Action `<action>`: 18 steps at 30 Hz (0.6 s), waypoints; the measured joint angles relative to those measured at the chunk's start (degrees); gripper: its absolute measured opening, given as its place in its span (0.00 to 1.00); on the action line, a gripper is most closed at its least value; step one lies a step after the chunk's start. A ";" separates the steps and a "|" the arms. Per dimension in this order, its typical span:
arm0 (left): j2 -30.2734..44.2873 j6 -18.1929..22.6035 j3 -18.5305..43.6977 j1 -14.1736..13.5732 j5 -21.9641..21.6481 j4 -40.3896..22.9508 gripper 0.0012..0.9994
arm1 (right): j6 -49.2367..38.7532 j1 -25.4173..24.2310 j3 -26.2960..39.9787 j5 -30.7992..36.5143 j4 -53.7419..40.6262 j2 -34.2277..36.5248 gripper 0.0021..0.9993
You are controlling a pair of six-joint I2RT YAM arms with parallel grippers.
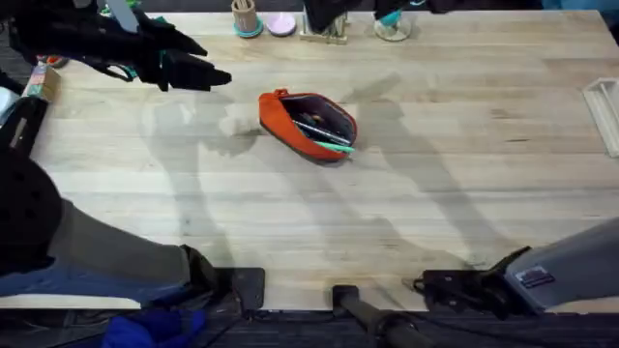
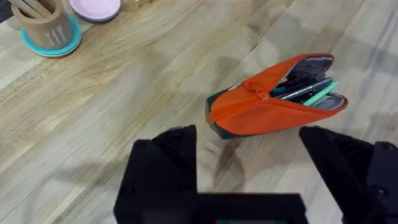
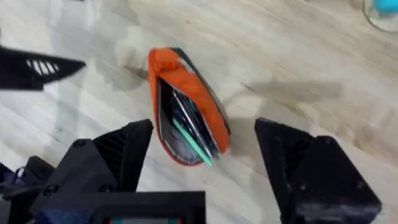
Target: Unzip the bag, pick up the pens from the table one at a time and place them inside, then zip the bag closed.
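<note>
1. Orange fabric with a dark lower edge makes up the bag, a small elongated pouch lying near the middle of the table, somewhat toward its far edge.
2. Its zipper is undone and the mouth gapes, showing a grey lining.
3. Two pens lie inside: one bright green stick, one silver-grey, both thin and straight, the green tip poking past the opening.
4. Pale wooden planks with visible grain form the tabletop.
5. One left gripper hovers near the far left corner, its black fingers spread apart and holding nothing.
6. One right gripper hangs near the far edge, beyond the bag, black fingers wide apart, empty.
7. One wooden cup and one pink disc stand along the far edge.
</note>
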 joint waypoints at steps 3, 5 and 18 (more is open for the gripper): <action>0.00 0.00 0.00 0.00 0.02 0.00 0.99 | 0.75 0.71 2.49 0.00 -0.02 2.56 1.00; 0.00 0.00 0.00 0.00 0.01 0.00 0.99 | 1.50 1.22 3.51 0.00 0.06 3.83 1.00; 0.00 0.00 0.00 0.00 0.00 0.00 0.99 | 8.37 4.03 5.62 -1.04 3.53 10.20 1.00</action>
